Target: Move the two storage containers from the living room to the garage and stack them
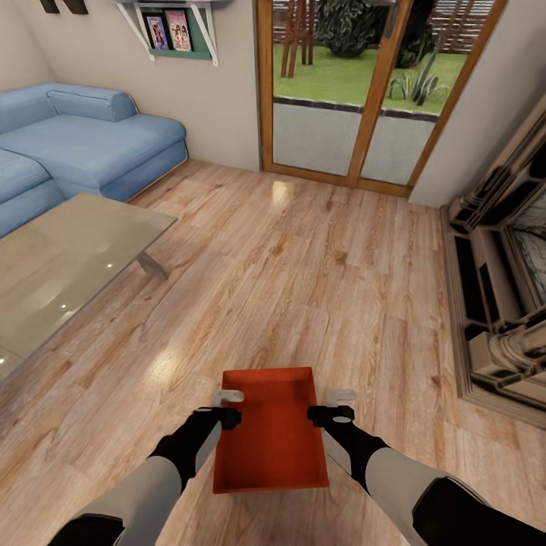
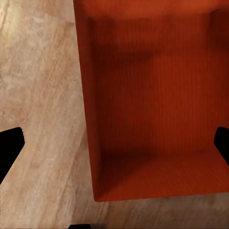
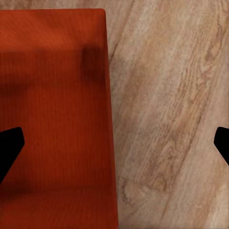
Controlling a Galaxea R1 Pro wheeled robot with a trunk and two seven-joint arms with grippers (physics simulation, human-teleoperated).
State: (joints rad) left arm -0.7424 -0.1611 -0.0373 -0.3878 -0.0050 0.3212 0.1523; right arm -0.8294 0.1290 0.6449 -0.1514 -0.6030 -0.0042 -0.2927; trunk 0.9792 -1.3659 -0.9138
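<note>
Location: living room, wood-plank floor (image 1: 303, 258), glass table (image 1: 61, 265) and sofa (image 1: 83, 144) ahead of the left pincer (image 1: 227, 407). One storage container (image 1: 273, 432) sits between the left pincer and right pincer (image 1: 334, 406), each spread apart astride a side wall, not clamped. Judgement: early; garage delivery and stacking outstanding.
</note>
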